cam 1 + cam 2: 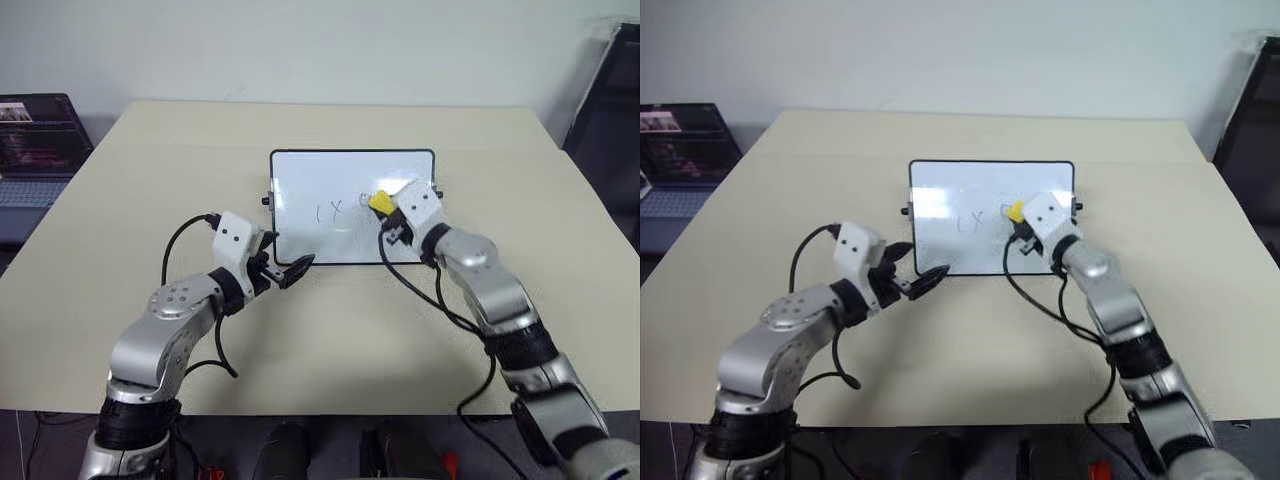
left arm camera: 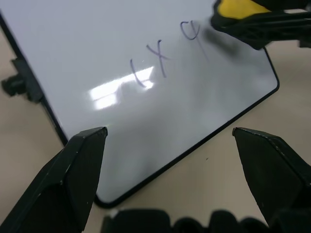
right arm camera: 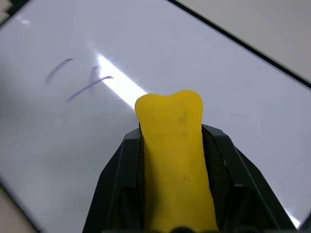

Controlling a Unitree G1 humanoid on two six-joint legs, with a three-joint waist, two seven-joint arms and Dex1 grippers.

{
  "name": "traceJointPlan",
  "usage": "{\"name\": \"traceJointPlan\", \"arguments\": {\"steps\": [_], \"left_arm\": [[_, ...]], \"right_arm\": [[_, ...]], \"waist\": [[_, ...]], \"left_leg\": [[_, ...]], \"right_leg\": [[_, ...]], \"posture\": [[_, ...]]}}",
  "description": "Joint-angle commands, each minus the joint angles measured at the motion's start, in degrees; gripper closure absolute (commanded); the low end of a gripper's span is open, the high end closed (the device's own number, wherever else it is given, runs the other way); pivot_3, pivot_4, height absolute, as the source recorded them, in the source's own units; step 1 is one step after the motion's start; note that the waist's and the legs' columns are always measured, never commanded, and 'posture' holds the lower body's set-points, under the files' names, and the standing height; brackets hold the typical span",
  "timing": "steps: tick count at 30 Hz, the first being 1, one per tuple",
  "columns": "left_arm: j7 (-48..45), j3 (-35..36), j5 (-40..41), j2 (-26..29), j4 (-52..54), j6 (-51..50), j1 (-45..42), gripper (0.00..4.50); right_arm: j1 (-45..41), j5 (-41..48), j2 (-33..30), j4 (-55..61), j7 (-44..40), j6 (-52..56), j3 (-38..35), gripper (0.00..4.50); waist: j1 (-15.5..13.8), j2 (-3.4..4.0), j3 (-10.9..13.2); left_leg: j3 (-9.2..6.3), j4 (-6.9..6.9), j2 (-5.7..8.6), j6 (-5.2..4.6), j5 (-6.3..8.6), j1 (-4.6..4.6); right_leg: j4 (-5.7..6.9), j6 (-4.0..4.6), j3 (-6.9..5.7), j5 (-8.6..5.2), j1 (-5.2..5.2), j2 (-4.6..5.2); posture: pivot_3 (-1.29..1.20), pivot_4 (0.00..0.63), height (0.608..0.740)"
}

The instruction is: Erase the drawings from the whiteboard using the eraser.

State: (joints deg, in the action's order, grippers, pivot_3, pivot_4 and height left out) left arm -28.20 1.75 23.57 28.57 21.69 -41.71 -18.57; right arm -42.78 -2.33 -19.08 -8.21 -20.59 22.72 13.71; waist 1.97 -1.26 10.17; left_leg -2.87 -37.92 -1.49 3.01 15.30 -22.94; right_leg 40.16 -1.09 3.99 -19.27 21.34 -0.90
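The small yellow block eraser [image 3: 171,160] is pinched between the right gripper [image 1: 392,212]'s black fingers and poised in front of the right part of the small black-framed rectangular whiteboard [image 1: 300,180], which stands upright on the beige bench [image 1: 330,330]. The thin dark marker drawings [image 1: 332,211] sit just beside the eraser, unwiped. The left gripper [image 1: 290,270], its fingers spread, hovers at the board's lower left corner. Wiping looks about to begin; next, the eraser must press forward and sweep across the strokes.

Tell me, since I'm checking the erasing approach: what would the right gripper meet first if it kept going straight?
Probably the whiteboard, near the drawings. The right gripper points its eraser at the white surface; the gap is unclear.
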Motion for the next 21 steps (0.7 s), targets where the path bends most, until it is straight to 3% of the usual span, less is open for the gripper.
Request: {"name": "traceJointPlan", "arguments": {"steps": [1, 11, 21], "left_arm": [[-0.86, -1.48, -1.05, 0.01, -0.79, 1.46, -2.6, 0.0], [-0.44, -5.17, -5.23, -1.51, -8.64, 2.34, -12.2, 0.0], [-0.85, -5.49, -6.96, -2.05, -10.51, 2.9, -12.47, 0.0]], "right_arm": [[-3.45, -1.39, 1.52, -4.51, 0.45, -4.31, -0.65, 3.21], [-6.22, -5.23, 2.46, -13.63, -1.87, -8.1, 0.74, 3.22], [-0.59, -10.43, -2.13, -9.5, -10.54, -9.44, 7.17, 3.23]], "waist": [[-0.03, 0.0, 0.0], [-0.07, 0.0, 0.0], [0.12, -0.01, -0.02]], "left_leg": [[-0.02, 0.03, -0.02, 0.0, 0.0, 0.0], [-0.02, 0.04, 0.0, 0.01, 0.0, -0.08], [-0.02, -0.06, 0.01, 0.0, 0.0, 0.07]], "right_leg": [[0.0, 0.0, -0.01, 0.0, 0.01, -0.01], [-0.03, 0.0, -0.03, 0.0, 0.05, 0.04], [0.19, 0.0, -0.01, 0.0, -0.03, 0.04]], "posture": [[0.0, 0.15, 0.74], [0.0, 0.15, 0.74], [0.0, 0.15, 0.74]]}}
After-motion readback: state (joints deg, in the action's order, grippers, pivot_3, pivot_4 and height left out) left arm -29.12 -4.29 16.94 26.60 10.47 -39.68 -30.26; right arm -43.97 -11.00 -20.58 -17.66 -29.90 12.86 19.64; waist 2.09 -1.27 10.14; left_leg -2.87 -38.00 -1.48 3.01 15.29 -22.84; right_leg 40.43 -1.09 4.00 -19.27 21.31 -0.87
